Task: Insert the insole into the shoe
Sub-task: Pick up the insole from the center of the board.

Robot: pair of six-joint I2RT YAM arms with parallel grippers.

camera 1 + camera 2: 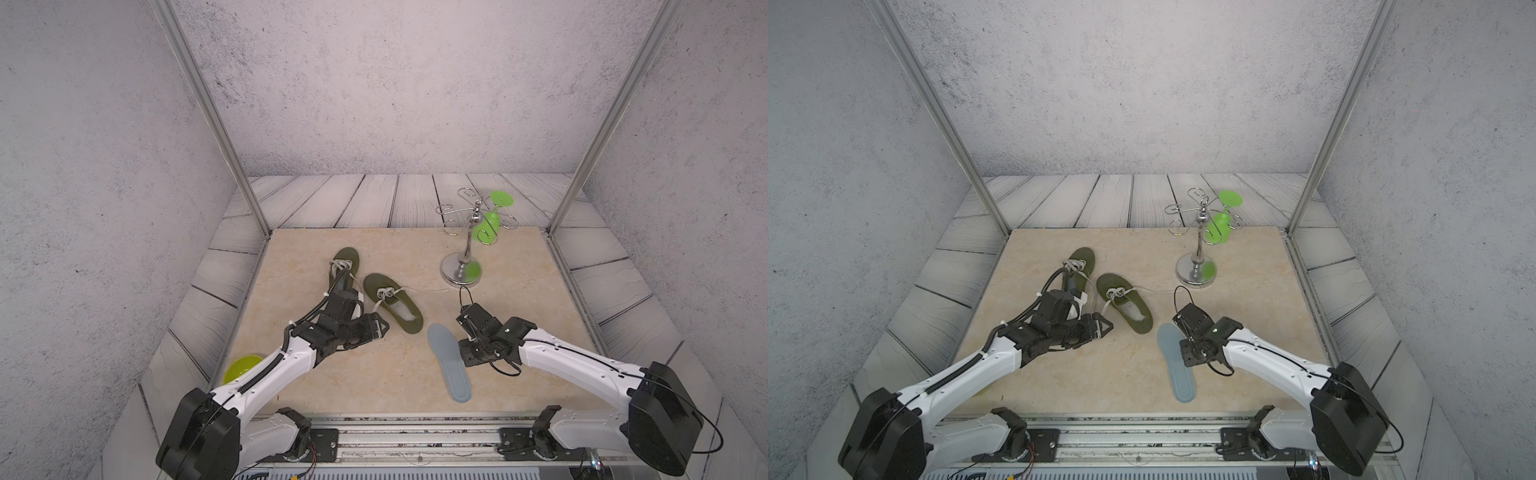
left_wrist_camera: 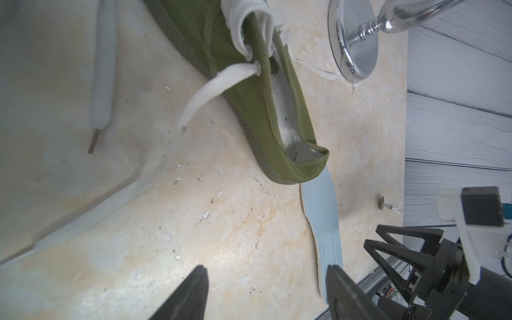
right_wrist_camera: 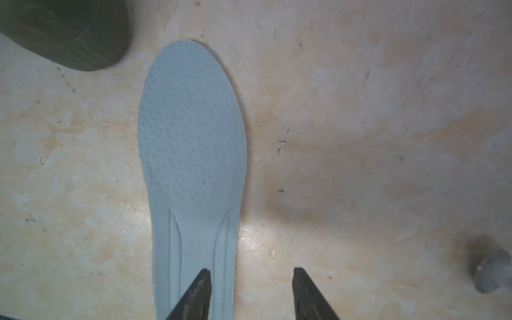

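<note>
An olive green shoe (image 1: 392, 301) (image 1: 1125, 303) with white laces lies mid-table, its heel (image 3: 69, 33) toward me and its opening (image 2: 282, 110) showing pale lining. The pale blue insole (image 1: 449, 361) (image 1: 1177, 370) lies flat on the table just behind that heel. My right gripper (image 3: 250, 274) is open low over the insole's right edge, one finger above the insole (image 3: 194, 138) and the other above bare table. To the left of the shoe's heel, my left gripper (image 1: 380, 326) (image 2: 266, 277) stands open over bare table, holding nothing.
A second olive shoe (image 1: 345, 262) lies farther back, partly under the left arm. A chrome stand (image 1: 461, 270) with a green glass (image 1: 488, 224) hanging from it stands back right. A yellow-green bowl (image 1: 243, 368) sits at the table's left edge. A small metal piece (image 3: 490, 274) lies right of the insole.
</note>
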